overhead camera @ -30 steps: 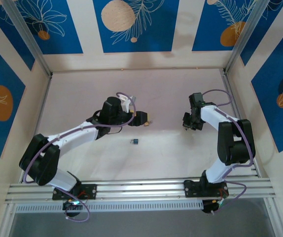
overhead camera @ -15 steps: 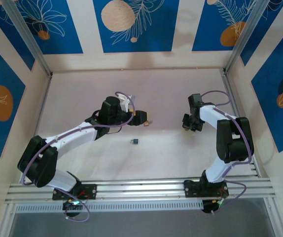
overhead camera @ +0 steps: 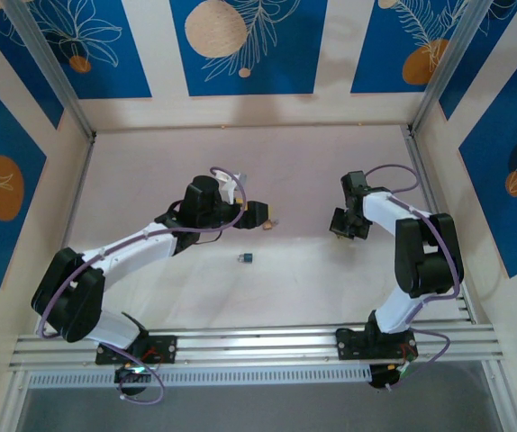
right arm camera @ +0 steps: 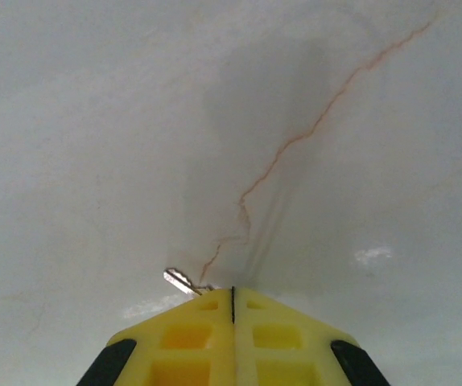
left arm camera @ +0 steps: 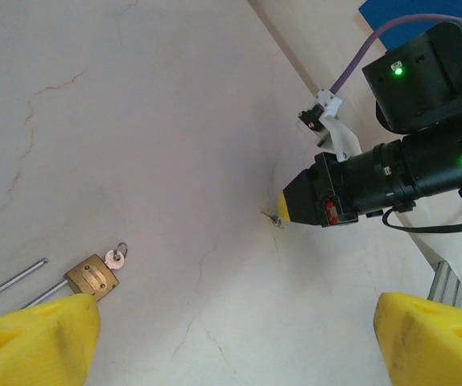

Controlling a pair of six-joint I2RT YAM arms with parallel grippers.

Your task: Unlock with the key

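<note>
the right pincer (right arm camera: 233, 296) has its yellow fingers pressed flat together, tips down at the pale table (right arm camera: 94, 121). the key (right arm camera: 179, 280), a thin silvery sliver, pokes out just left of those tips; whether it is nipped between them or merely lies against them i cannot tell. the left pincer (left arm camera: 235, 334) stands wide apart with nothing in it. the padlock (left arm camera: 92, 275) lies flat on the table, its brass body just beside one of that pincer's fingers. a small dark bluish thing (overhead camera: 247, 258) lies alone, nearer the arm bases.
</note>
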